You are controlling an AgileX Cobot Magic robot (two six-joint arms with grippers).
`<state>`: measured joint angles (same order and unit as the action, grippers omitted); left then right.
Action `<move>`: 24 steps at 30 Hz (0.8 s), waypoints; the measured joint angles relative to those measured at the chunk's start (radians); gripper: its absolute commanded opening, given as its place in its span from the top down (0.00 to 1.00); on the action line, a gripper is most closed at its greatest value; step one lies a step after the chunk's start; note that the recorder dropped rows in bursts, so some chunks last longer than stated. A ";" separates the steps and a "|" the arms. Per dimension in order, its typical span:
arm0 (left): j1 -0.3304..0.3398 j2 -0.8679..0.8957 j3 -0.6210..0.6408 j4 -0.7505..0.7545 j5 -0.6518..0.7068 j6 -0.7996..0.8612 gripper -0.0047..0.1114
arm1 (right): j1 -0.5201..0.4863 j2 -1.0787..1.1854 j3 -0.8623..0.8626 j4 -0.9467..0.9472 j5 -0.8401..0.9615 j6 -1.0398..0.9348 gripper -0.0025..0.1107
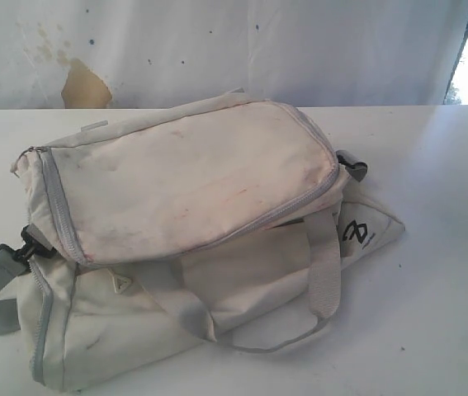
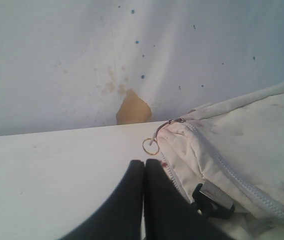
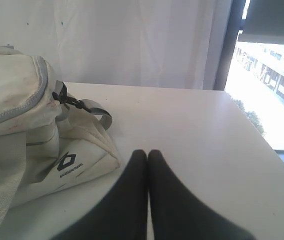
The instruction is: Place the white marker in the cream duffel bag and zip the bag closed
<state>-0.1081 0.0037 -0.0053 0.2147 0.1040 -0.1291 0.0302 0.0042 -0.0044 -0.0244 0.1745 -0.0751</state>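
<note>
Left hand (image 2: 143, 200) and right hand (image 3: 148, 190) are both pressed together, empty, near the ends of the cream duffel bag (image 1: 192, 190) lying mid-frame on the surface (image 1: 432, 272). The white marker is nowhere visible; the grey zipper (image 1: 59, 206) looks shut, so probably only verification remains.

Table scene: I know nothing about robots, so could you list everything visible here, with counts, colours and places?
Bag: one, cream, stained, lying mid-table.
Ring: one, pale, on the zip pull at one bag end.
Logo: one, black, on the other end.
Marker: none in view.
Table: one, white, under all.
Backdrop: one, white, behind, with tan patch.
Left gripper: one, black, jaws shut, near ring.
Right gripper: one, black, jaws shut, near logo.
</note>
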 measured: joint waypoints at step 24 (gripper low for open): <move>0.116 0.000 0.000 -0.112 0.003 -0.002 0.96 | 0.000 0.000 0.000 0.000 0.004 0.002 0.98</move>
<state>0.0083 0.0037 -0.0053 0.1023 0.1075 -0.1309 0.0302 0.0042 -0.0044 -0.0244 0.1783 -0.0736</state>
